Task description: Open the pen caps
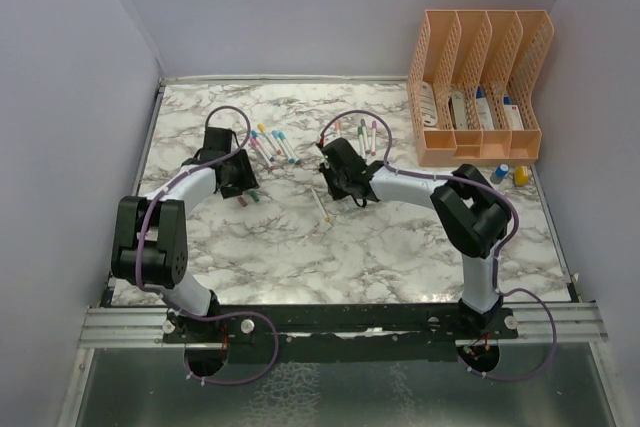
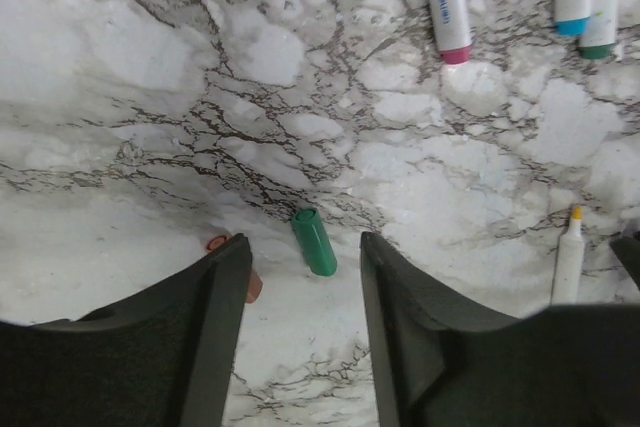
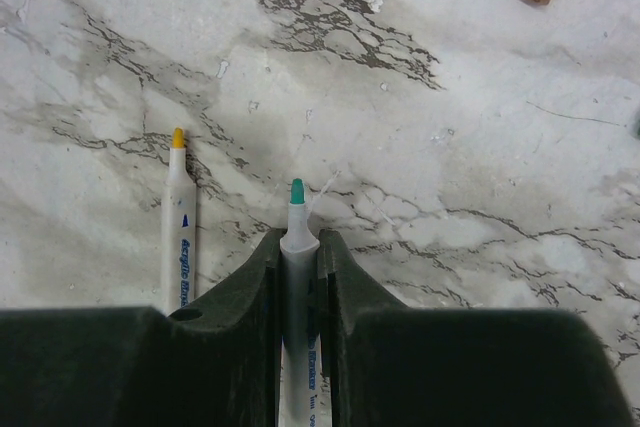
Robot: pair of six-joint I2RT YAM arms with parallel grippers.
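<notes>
Blue "Acrylic" lettering along yellow-tipped pen (image 3: 178, 247), blue print on green-tipped pen (image 3: 298, 237) too cut off to read

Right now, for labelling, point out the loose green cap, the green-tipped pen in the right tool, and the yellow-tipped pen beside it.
green cap (image 2: 315, 241): left wrist view, mid-body.
green-tipped pen (image 3: 298, 237): right wrist view, white neck.
yellow-tipped pen (image 3: 178, 217): right wrist view, upper barrel.

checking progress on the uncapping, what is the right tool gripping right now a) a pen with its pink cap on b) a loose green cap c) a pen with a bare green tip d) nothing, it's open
c: the right wrist view shows the right tool shut on a white pen, whose bare green tip sticks out past the fingers with no cap on it.
</notes>
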